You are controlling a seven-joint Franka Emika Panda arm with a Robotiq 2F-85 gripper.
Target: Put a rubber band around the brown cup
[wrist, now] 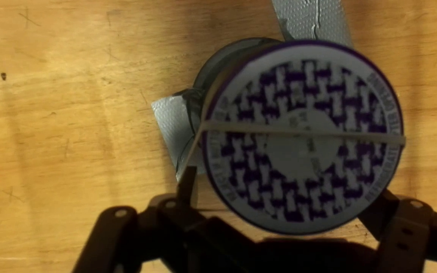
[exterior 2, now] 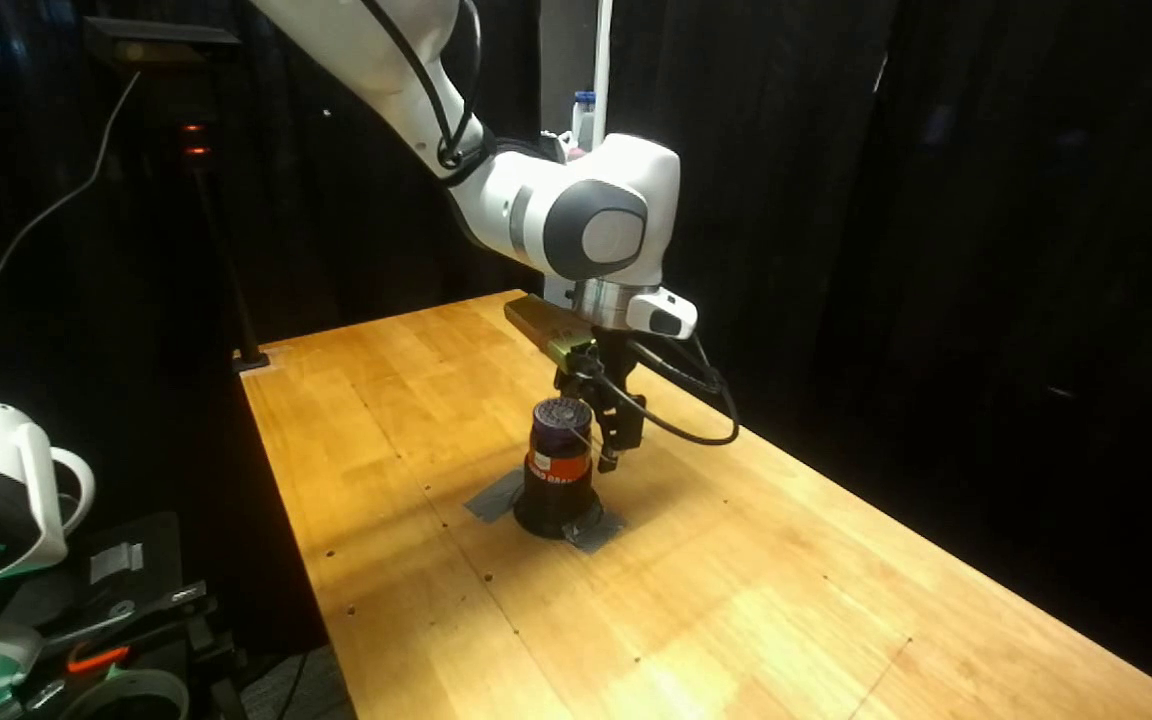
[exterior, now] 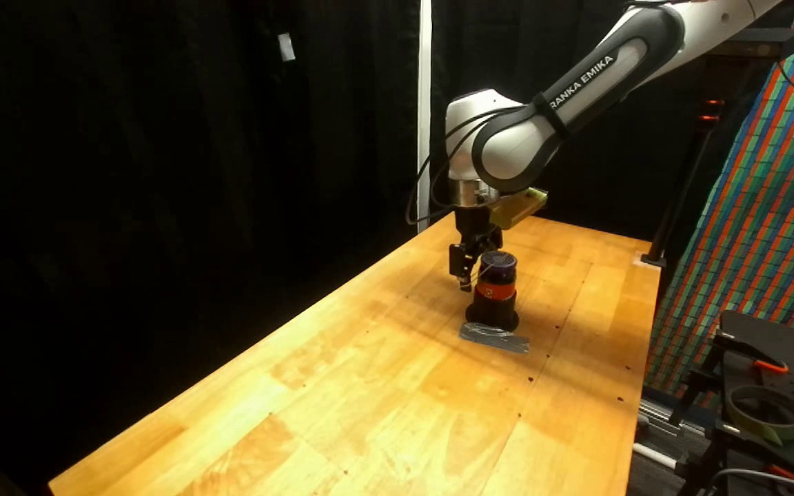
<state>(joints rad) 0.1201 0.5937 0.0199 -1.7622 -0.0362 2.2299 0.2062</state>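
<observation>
Lettering on the cup (exterior 2: 558, 467) is too tiny for me in both exterior views tbh, and the arm (exterior: 579, 86) is cut off up top. In the wrist view the lid (wrist: 304, 163) blocks most of the cup plus one fingertip of the tool (wrist: 285, 193). Band (wrist: 302, 133) goes over the lid's edge at one end, then I lose it.

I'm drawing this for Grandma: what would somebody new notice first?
Probably the white-and-grey robot arm reaching over the yellowish wooden table. By its lower end stands a dark brown cylindrical cup with an orange-red stripe. In the wrist view, a tan rubber band crosses the cup's purple-patterned round lid.
</observation>
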